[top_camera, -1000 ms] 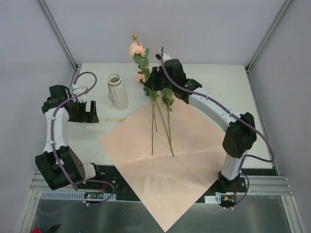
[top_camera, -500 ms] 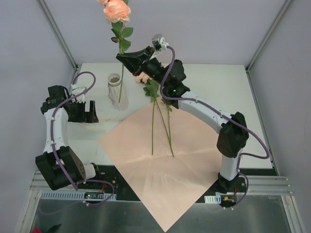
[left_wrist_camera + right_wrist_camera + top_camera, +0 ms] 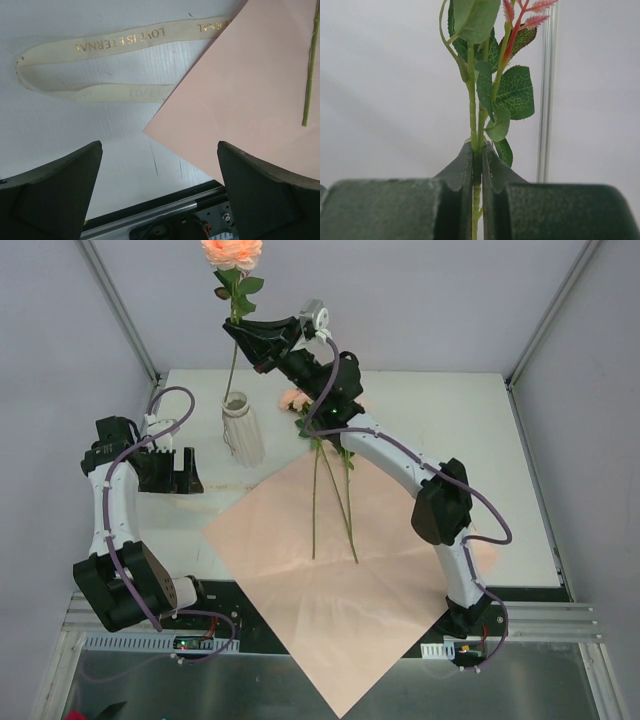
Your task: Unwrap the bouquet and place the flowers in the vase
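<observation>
Since a moment ago, one flower point(image 3: 232, 252) is rising off the pink paper point(image 3: 330, 590) to hang upright over the vase point(image 3: 242, 430); first insertion is starting.
At far left, the left gripper point(image 3: 159, 150) is idling spread wide, holding nothing, above the ribbon point(image 3: 100, 45); stem tip is reaching the vase mouth, possibly just inside; right gripper point(image 3: 477, 165) is clamping that stem below its leaves; remaining flowers point(image 3: 335, 490) are lying on the paper.
</observation>
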You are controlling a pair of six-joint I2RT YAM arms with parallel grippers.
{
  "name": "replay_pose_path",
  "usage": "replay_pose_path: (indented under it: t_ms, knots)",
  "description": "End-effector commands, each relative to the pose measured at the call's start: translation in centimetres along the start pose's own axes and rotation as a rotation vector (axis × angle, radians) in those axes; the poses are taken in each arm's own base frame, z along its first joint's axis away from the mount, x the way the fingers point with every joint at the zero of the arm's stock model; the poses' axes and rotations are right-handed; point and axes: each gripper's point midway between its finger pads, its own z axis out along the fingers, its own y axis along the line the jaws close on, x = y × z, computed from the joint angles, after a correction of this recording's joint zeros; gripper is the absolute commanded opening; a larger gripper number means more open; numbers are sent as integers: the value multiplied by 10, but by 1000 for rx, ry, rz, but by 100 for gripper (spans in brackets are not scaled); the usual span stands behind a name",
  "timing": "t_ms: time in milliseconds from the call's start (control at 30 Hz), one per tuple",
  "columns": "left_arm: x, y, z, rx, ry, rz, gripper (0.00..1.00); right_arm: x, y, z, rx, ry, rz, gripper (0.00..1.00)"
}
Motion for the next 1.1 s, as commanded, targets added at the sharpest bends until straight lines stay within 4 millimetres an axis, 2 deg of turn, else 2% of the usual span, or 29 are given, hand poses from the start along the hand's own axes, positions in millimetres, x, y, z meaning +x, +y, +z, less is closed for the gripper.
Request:
replay_pose_path:
  t_ms: [0, 67, 167, 267, 300, 433, 600, 633, 667, 700, 733, 767, 800, 867, 933, 967, 1000, 1033, 1067]
  knots:
    - [-8, -10, -13, 36, -34, 33, 99, -27, -3, 16, -17, -95, -122, 0]
    - [-8, -10, -14, 36, -33, 41, 99, -22, -12, 17, -1, -92, -131, 0]
    - [-5, -12, -17, 35, -30, 56, 99, -3, -23, 13, 25, -61, -146, 0]
    - [-4, -14, -22, 31, -37, 76, 99, 24, -31, 6, 48, -16, -142, 0]
    - [-4, -16, -24, 30, -44, 82, 99, 38, -35, 1, 59, 9, -134, 0]
    - [-4, -20, -28, 40, -49, 84, 99, 71, -46, -11, 106, 62, -93, 0]
    - [-5, -22, -29, 45, -56, 85, 99, 105, -40, -19, 105, 147, -52, 3]
    - [-4, -22, -29, 47, -55, 79, 99, 111, -39, -21, 110, 168, -51, 7]
    - [-4, -23, -28, 49, -56, 79, 99, 110, -40, -21, 123, 177, -52, 25]
    - [-4, -23, -28, 50, -54, 77, 99, 124, -36, -25, 134, 238, -37, 33]
    - [-3, -23, -28, 52, -53, 74, 99, 129, -36, -27, 147, 275, -31, 41]
    - [-3, -24, -27, 56, -53, 70, 99, 126, -34, -26, 152, 303, -25, 55]
    - [-3, -24, -27, 57, -53, 72, 99, 136, -34, -35, 167, 369, -7, 58]
    - [-3, -24, -26, 63, -51, 68, 99, 137, -32, -50, 178, 412, -6, 69]
    - [-3, -26, -26, 69, -52, 62, 99, 132, -34, -61, 204, 442, -20, 73]
    - [-3, -27, -26, 75, -54, 63, 99, 117, -31, -61, 203, 444, -38, 76]
    - [-3, -27, -25, 77, -53, 59, 99, 129, -34, -78, 220, 506, -33, 79]
    - [-3, -27, -25, 80, -51, 58, 99, 130, -32, -86, 227, 530, -34, 82]
    - [-3, -27, -24, 84, -50, 53, 99, 109, -30, -85, 228, 515, -48, 91]
